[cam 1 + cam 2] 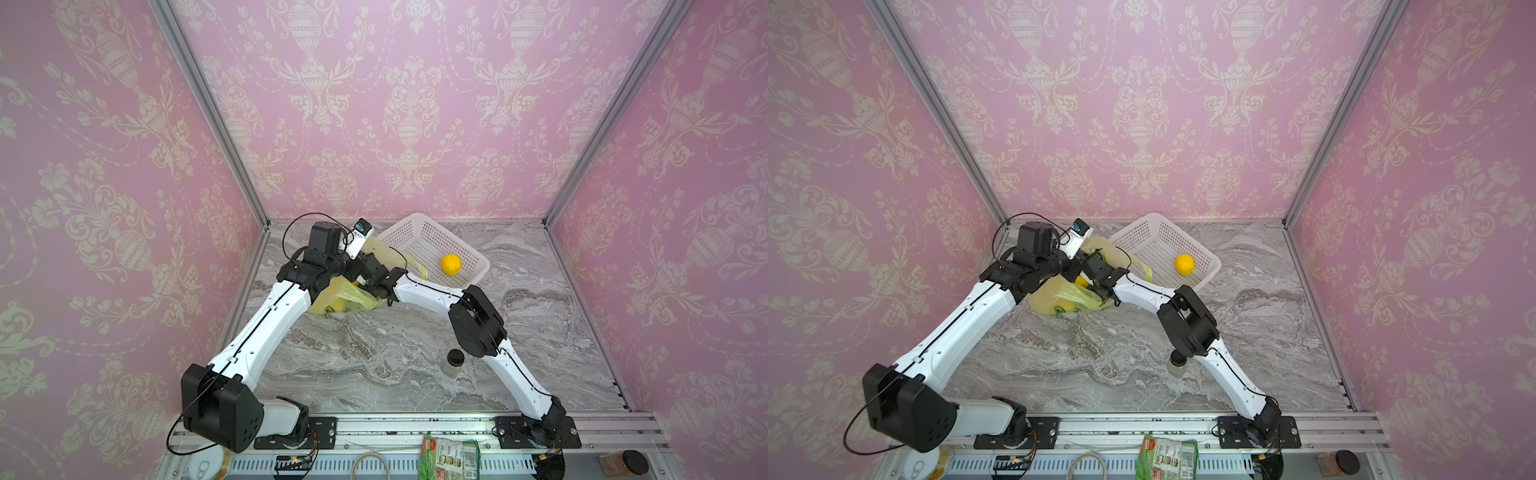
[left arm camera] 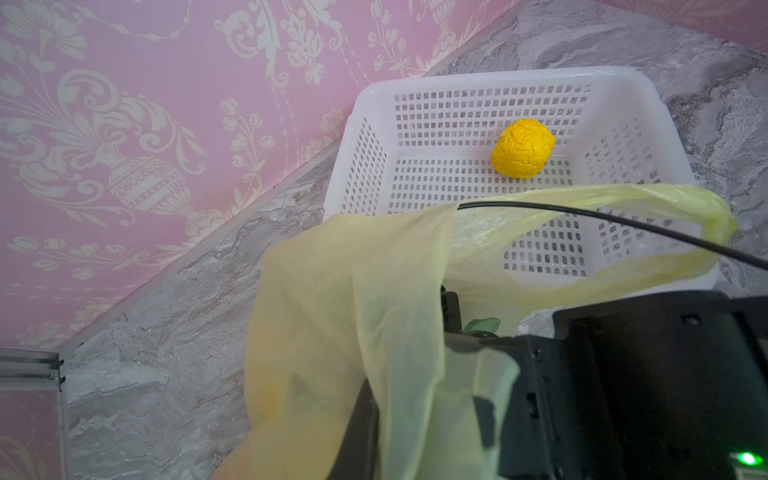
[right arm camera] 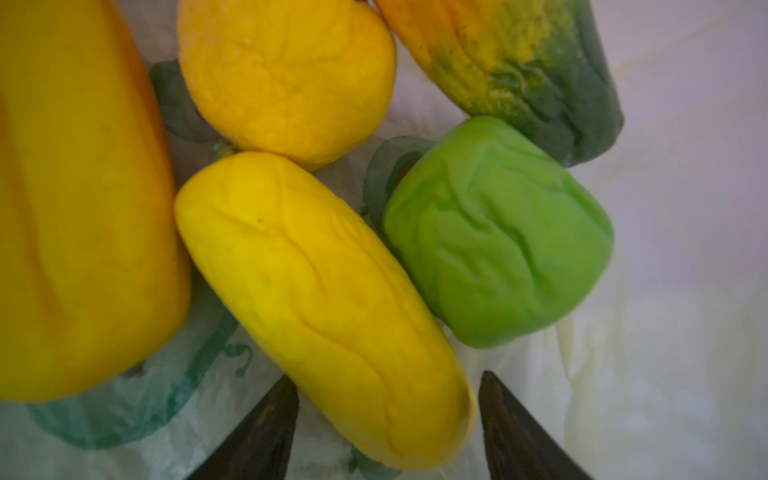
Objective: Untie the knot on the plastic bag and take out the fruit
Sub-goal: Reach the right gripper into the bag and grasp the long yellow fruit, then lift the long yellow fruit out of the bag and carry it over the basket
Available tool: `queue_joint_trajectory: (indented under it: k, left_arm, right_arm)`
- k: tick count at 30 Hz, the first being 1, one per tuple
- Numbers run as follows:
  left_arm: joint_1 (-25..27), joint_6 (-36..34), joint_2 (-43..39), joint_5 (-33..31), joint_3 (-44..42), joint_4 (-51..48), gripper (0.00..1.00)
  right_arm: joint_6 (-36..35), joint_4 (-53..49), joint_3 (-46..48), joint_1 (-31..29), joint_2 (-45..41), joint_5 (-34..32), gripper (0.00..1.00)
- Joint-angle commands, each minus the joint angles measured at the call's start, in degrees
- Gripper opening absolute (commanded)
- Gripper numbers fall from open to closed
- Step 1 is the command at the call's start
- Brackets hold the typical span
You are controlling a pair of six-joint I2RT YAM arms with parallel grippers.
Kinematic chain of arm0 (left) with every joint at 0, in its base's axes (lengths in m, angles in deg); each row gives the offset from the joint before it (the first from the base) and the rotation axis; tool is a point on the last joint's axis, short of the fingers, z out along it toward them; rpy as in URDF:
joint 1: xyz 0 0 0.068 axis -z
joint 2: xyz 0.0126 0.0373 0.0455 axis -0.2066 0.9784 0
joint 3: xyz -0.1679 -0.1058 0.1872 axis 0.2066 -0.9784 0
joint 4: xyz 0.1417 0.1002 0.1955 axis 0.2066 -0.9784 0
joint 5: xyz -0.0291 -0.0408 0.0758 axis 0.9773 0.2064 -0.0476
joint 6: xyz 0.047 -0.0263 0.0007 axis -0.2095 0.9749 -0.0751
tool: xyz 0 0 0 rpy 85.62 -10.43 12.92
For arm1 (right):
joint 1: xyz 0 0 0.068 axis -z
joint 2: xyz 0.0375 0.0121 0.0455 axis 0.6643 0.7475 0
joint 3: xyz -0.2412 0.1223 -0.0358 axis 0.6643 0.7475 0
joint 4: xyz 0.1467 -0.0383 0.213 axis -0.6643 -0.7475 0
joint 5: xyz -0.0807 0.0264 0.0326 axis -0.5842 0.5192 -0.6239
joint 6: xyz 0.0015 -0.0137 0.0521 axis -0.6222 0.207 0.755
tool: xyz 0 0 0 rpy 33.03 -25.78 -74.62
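The plastic bag (image 1: 353, 300) lies open at the table's (image 1: 374, 374) ten o'clock, the fruit (image 3: 498, 232) inside.
The left gripper (image 1: 371, 266) is clenched on the plastic bag; the right gripper (image 3: 388, 377), fingers spread, straddles an elongated yellow piece (image 3: 291, 249). A bumpy yellow ball (image 1: 451, 264) sits in the basket (image 1: 419, 245) at twelve o'clock.

Left gripper (image 2: 415, 411) is mostly buried under the plastic bag (image 2: 332, 291) film, probably pinching it. In the right wrist view the big yellow fruit (image 3: 83, 199) and the green-orange oblong (image 3: 519, 62) run off the frame. The right gripper (image 3: 386, 399) has blurry, cropped fingers (image 3: 519, 436). In a top view the jar (image 1: 1177, 362) sits half behind the right arm (image 1: 1187, 320).
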Motion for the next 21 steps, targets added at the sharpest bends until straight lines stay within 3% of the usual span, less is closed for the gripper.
queue_joint_trajectory:
  k: [1,6,21]
  left_arm:
    - [-0.04,1.21,-1.13,1.69,1.22,-0.7,0.09]
    - [-0.06,0.89,-0.46,1.16,1.29,-0.7,0.09]
    - [-1.91,0.91,0.85,0.92,1.14,-0.67,0.09]
  right_arm:
    - [0.57,-3.86,-2.38,-0.08,1.34,1.79,0.64]
    - [1.61,-0.45,3.11,-0.12,-3.67,4.05,0.44]
    - [3.54,21.08,35.04,-0.4,-30.98,9.47,0.31]
